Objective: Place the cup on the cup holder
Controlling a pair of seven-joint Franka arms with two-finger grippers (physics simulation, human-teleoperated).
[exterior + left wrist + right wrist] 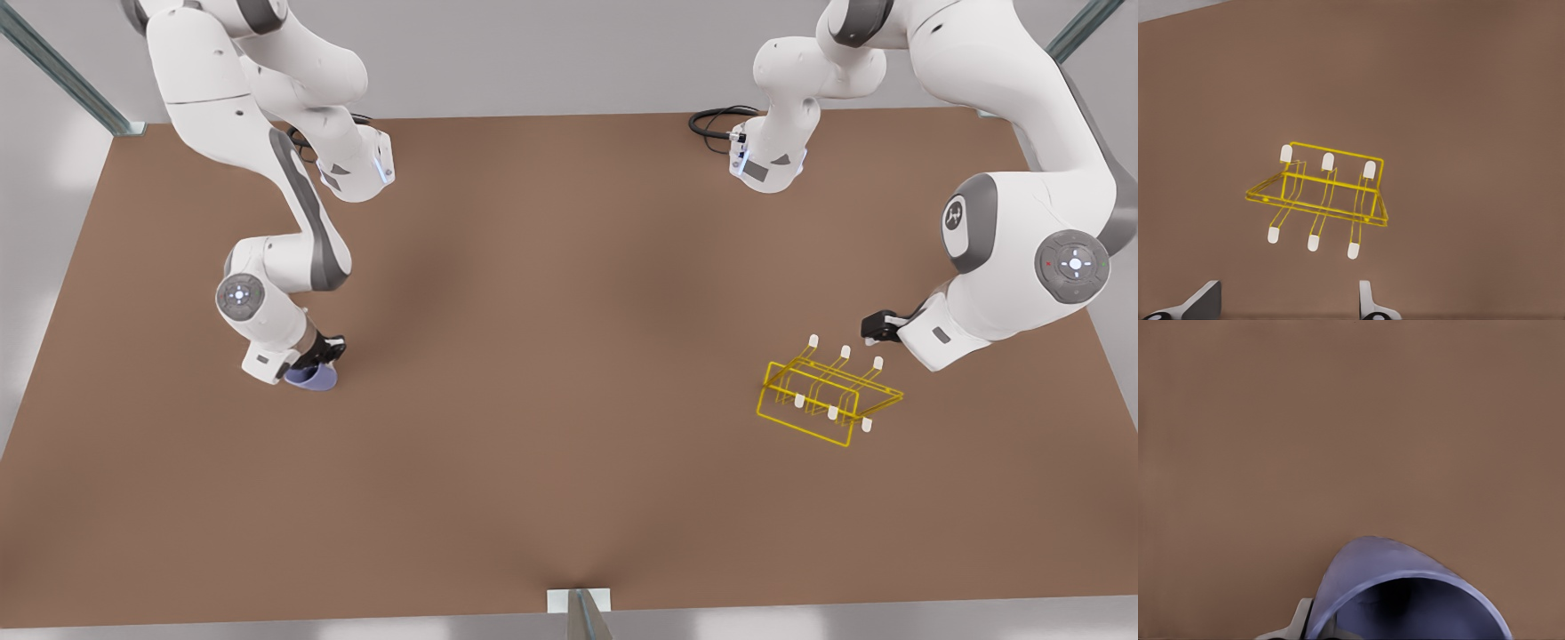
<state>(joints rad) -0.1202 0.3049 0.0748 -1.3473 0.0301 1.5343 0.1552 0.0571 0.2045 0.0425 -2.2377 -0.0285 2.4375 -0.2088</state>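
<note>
The small lavender-blue tapered cup [313, 378] is sitting low on the brown tabletop [533, 356] at the front view's left, with the right gripper [322, 353] closing around its rim; in the right wrist view the cup's open mouth [1405, 600] is lying right against a pale finger [1298, 620], so the jaws are looking clamped on the wall of the cup. The yellow thin-wire cup holder [829, 400] with six white-capped prongs is standing well apart, at the front view's right, and the left gripper [876, 327] is hovering just beside it with its fingers [1201, 300] spread wide and holding nothing. The risk is probably lying in the grip: a pinch on a thin tapered wall may be letting the cup swing or slip during the long carry across the table. The waiting left arm is also crowding the rack, so an approach could be clipping it or nudging the light wire frame.
</note>
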